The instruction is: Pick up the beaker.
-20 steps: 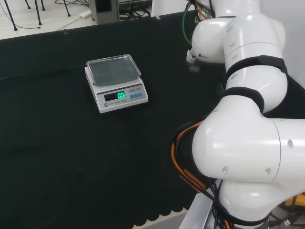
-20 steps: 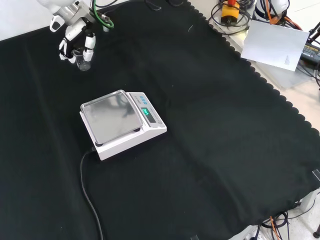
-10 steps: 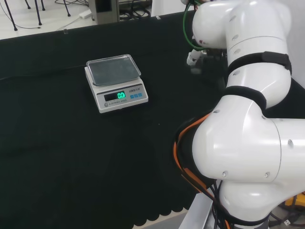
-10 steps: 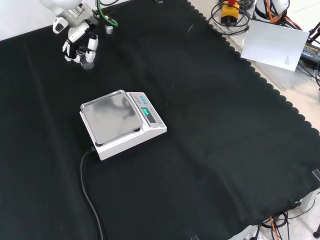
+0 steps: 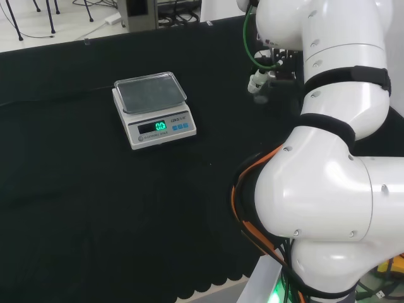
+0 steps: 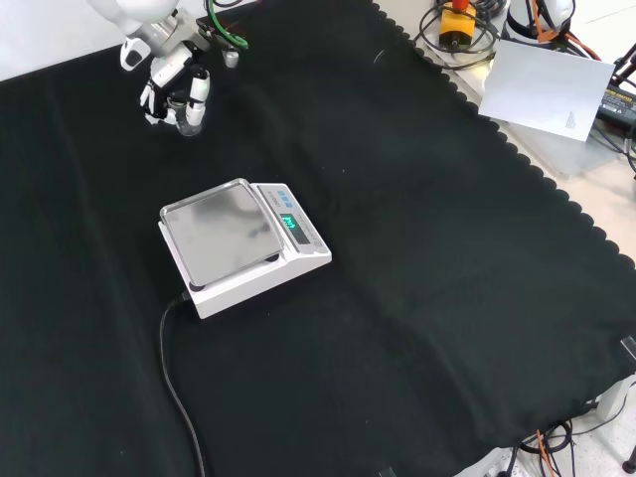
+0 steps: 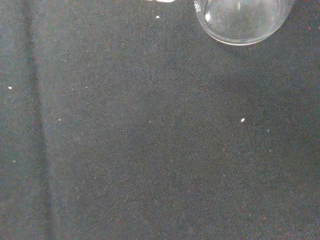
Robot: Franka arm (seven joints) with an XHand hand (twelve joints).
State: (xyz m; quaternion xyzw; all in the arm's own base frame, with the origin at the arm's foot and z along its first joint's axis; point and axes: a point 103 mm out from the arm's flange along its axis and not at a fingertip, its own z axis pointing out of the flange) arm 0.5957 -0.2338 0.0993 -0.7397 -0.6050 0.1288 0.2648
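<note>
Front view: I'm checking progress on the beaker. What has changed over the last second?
The hand, its fingers curled round the beaker, has carried it to the right and slightly up in the front view. The scale stayed where it was.

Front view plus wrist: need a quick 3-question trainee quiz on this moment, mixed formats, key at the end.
1. True or false: in the front view the hand has its fingers curled round the clear beaker.
2. Multiple choice: in the front view, where is the scale relative to the hand?
A. Above it, at the top edge
B. Below it and to the right
C. At the far right by the white sheet
3. Fill in: in the wrist view the beaker's round base shows against the black ____.

Key: 1 true; 2 B; 3 cloth.
</note>
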